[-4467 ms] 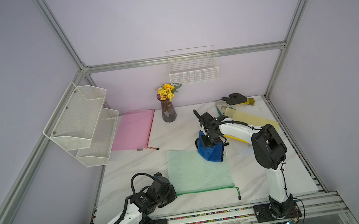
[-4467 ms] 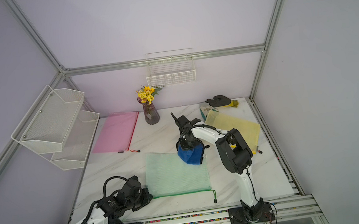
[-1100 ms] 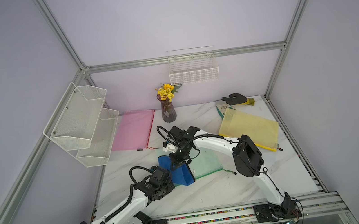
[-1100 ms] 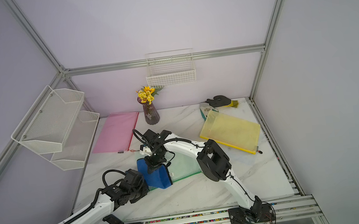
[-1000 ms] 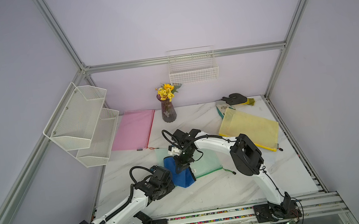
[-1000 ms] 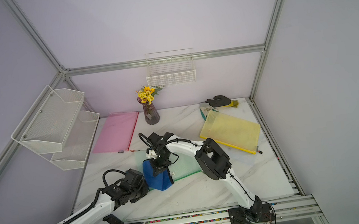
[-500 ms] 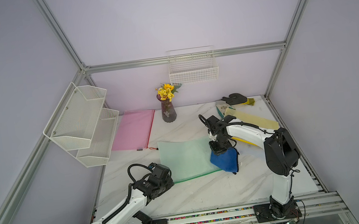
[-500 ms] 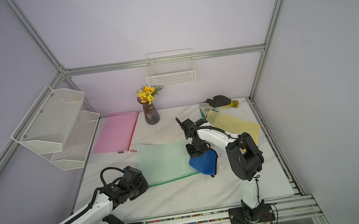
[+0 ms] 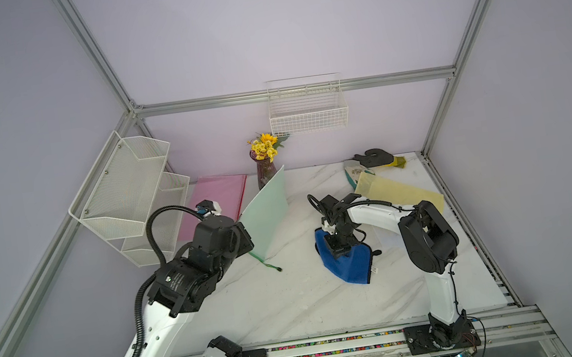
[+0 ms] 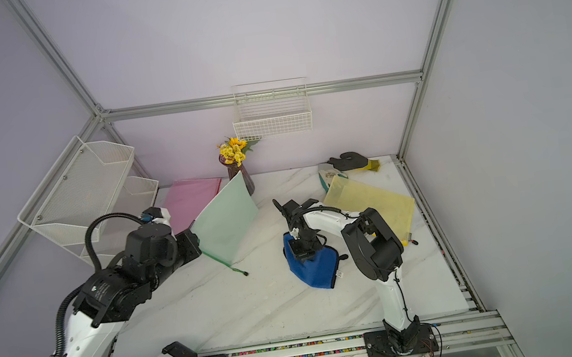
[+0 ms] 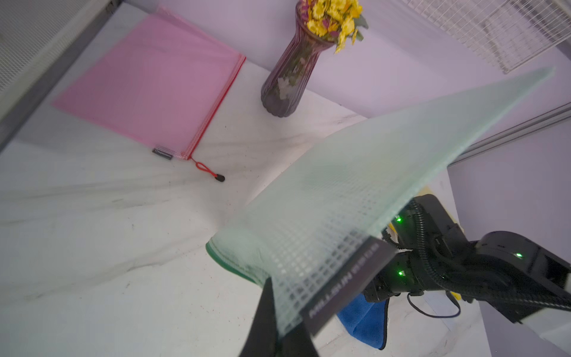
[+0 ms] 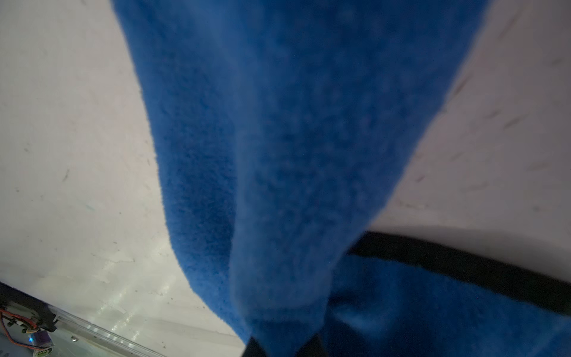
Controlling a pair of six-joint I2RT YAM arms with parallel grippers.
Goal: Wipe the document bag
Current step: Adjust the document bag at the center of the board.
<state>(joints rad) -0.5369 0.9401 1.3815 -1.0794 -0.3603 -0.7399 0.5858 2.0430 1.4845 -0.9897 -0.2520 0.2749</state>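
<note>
- Although the white mesh rack (image 9: 129,196) and the pink document bag (image 9: 216,203) sit at your far left, neither is in play; the pink bag lies flat by the wall, out of the wiping area.
- Your left gripper (image 11: 276,332) is clamped shut on one corner of the green mesh document bag (image 9: 268,213), just beside its dark label. Pinched there, the bag stands tilted up off the marble table (image 9: 274,301), with its zipper edge low and the green pull cord (image 9: 271,264) trailing toward the surface. I judge it is raised to turn it or to show its other face.
- Behind the raised bag stands the vase of yellow flowers (image 9: 264,173), close to the bag's top corner, so watch that corner if you swing.
- Your right gripper (image 9: 338,245) is closed on the blue cloth (image 9: 348,265), which drapes bunched onto the table, well apart from the green bag. It is still moving left, clear of the raised bag.
- Furthest right, the yellow document bag (image 9: 403,194) lies flat behind your right arm, untouched.
</note>
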